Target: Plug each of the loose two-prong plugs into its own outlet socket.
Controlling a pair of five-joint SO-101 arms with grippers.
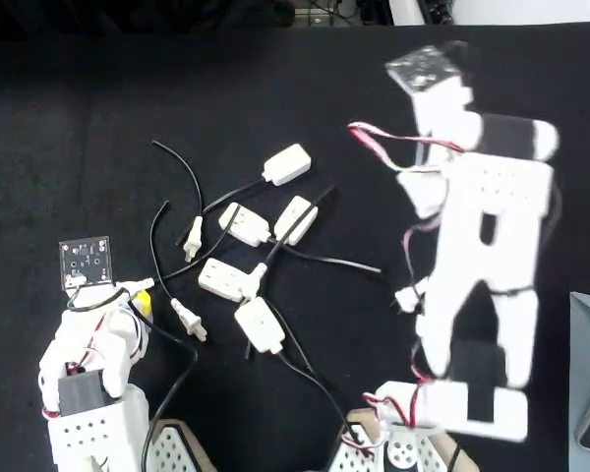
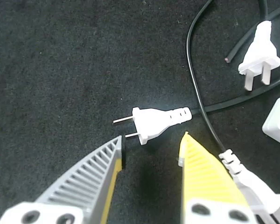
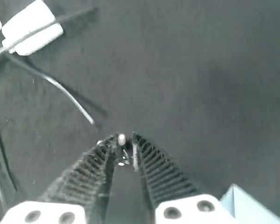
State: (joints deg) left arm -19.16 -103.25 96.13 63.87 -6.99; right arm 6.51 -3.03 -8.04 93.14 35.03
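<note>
Left gripper (image 2: 153,136): grey and yellow fingers are spread, nothing is held. The nearest white plastic two-prong plug on a black cord (image 2: 155,123) lies flat on the black table cloth (image 2: 60,56), just ahead of the fingertips. A second white two-prong plug (image 2: 257,55) lies farther off, near a white rectangular outlet socket (image 2: 277,122).

Right gripper (image 3: 124,138): black fingers are pressed almost together. A small pale bit is seen at the tips and can't be identified.

Step judged: pickup of the nearest plug by the left arm.
- As aligned, the fingers would likely be closed along the plug's length. The wrist should be rotated so the body is pinched across its width.
- The grip is best taken behind the flange, with the prongs left free.
- The cord should be kept out from under the yellow finger.
- A firm pinch is needed, or the plug may be twisted at insertion.
- Which sockets are free can't be told for certain from the high view.

Writing: small moulded marks are seen on the plug body, not legible. A square black circuit board (image 1: 84,263) is mounted on the left arm, with small parts and no readable text.
</note>
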